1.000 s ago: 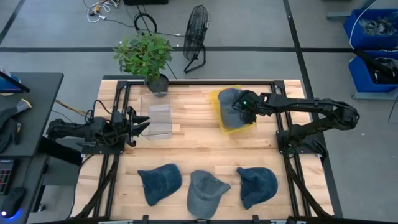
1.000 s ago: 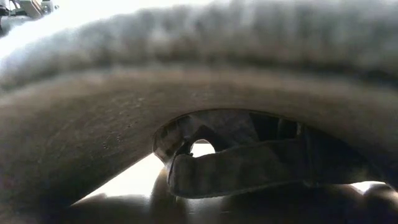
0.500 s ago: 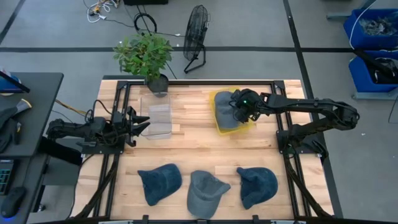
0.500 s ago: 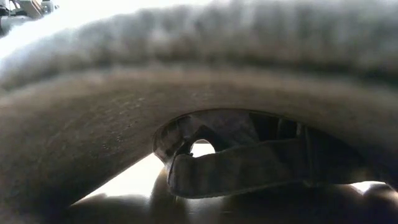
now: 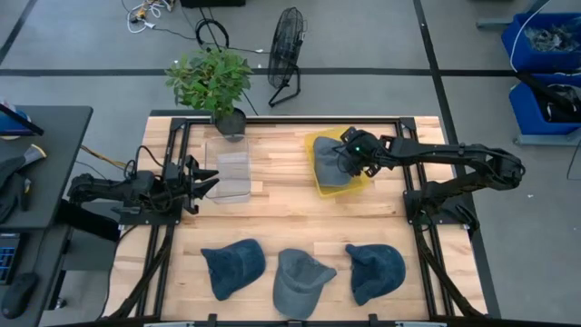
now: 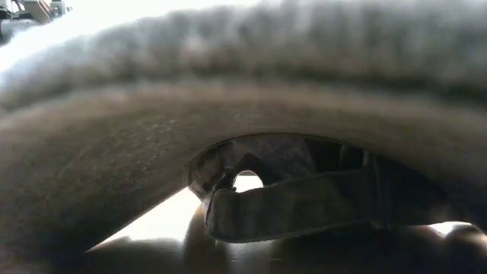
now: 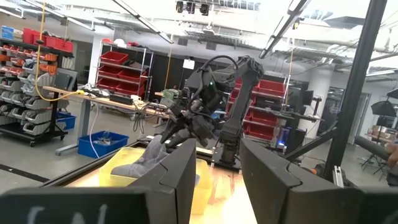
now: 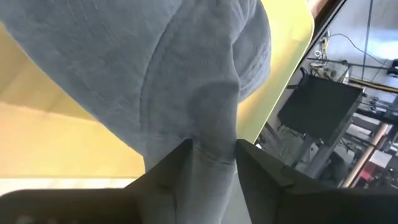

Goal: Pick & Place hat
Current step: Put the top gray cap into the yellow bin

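Now the right gripper (image 5: pixel 349 160) has the soft grey cloth hat (image 8: pixel 186 81) between its parted fingers (image 8: pixel 165 171), over the yellow tray (image 5: pixel 320 182); the left gripper (image 5: pixel 201 180) waits open.

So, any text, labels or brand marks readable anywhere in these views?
None can be read.
Hats at the near edge, such as the middle hat: no visible logo.
Hat at the right pincer over the yellow bin: plain fabric.
Red shelf bins in the room: too small to tell.
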Motion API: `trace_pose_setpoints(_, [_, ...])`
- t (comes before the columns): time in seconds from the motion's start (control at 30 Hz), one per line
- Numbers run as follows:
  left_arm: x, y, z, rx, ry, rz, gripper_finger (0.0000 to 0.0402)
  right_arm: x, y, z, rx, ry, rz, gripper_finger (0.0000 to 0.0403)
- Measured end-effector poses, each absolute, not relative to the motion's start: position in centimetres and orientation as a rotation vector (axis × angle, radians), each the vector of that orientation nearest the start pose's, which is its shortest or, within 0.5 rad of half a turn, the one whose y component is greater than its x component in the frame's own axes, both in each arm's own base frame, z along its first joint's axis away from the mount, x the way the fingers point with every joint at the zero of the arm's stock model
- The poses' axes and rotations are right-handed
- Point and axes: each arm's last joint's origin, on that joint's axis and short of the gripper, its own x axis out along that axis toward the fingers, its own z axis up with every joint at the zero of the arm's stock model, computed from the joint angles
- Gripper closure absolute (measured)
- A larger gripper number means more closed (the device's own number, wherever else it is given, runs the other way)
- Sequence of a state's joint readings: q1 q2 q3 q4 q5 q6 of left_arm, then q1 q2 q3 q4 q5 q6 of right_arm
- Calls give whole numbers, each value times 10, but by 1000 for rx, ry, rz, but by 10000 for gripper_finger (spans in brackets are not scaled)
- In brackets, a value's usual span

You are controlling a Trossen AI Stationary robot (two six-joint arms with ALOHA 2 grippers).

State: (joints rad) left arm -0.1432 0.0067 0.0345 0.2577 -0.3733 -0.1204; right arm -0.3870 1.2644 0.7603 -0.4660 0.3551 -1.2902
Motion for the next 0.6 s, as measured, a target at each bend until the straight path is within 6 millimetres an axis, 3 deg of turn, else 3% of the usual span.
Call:
trace_pose_setpoints(0.37, [91,-2,199,-191,-290,212,273,215,-98,210,-1046,1280,30,206])
trace_pose_setpoints(0.47, [91,-2,199,-191,-290,212,273,217,-95,210,-999,1266,-2,201])
trace_pose_setpoints(0.6, [91,-2,199,-190,-290,212,273,220,-87,211,-1065,1289,-25,202])
